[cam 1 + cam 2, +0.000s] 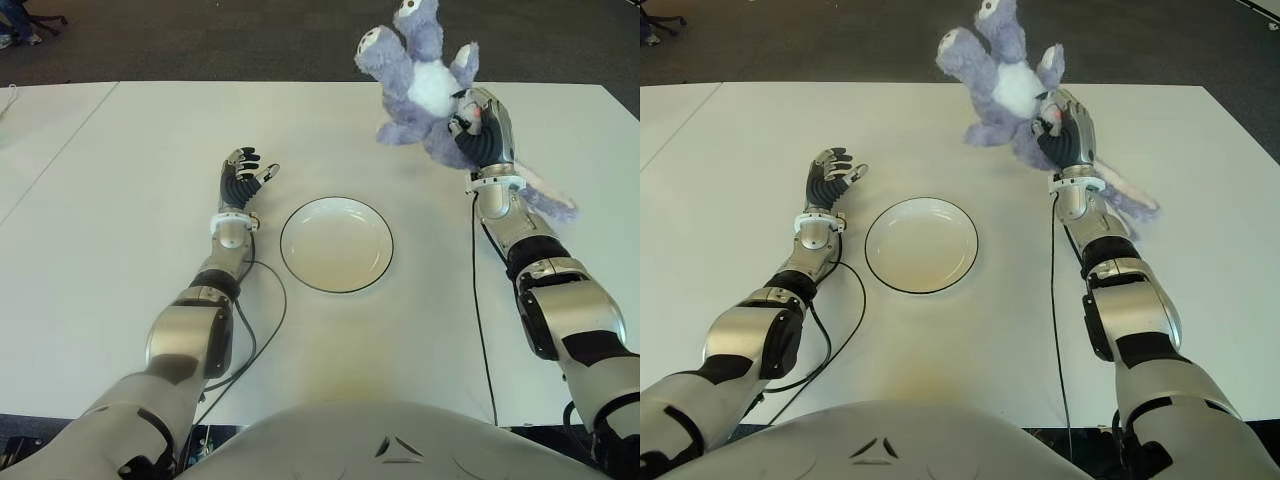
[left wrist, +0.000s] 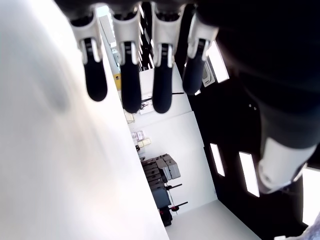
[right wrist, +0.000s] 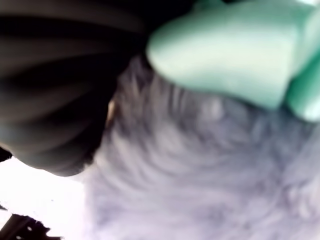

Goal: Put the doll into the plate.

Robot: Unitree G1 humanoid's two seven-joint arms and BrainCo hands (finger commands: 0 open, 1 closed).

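In the left half of the head views, the left hand [image 1: 243,176] shows over the white table [image 1: 110,250], just left of the plate and a little above its level in the frame. Its fingers [image 2: 124,75] are loosely extended and spread, and nothing is between them; the wrist view shows four dark fingertips hanging free with only the room behind them. A black cable [image 1: 262,330] runs from the forearm across the tabletop in a curve toward the lower edge of the frame.

At the centre of the frame sits the plate [image 1: 336,244], round and white with a thin dark rim. It lies flat on the table and is bare inside.

In the upper right of the frame, the right hand [image 1: 482,130] is raised, palm facing the left, with its fingers wrapped around the doll [image 1: 420,80]. The doll is a soft, purple-grey plush animal with a white belly, and it is held up in the air, limbs pointing toward the top of the frame, well above and to the right of the plate. A pale, long part of it trails down behind the wrist toward the right. The right wrist view is filled with grey fur pressed against the dark palm. A second black cable [image 1: 478,300] runs down along the right forearm.
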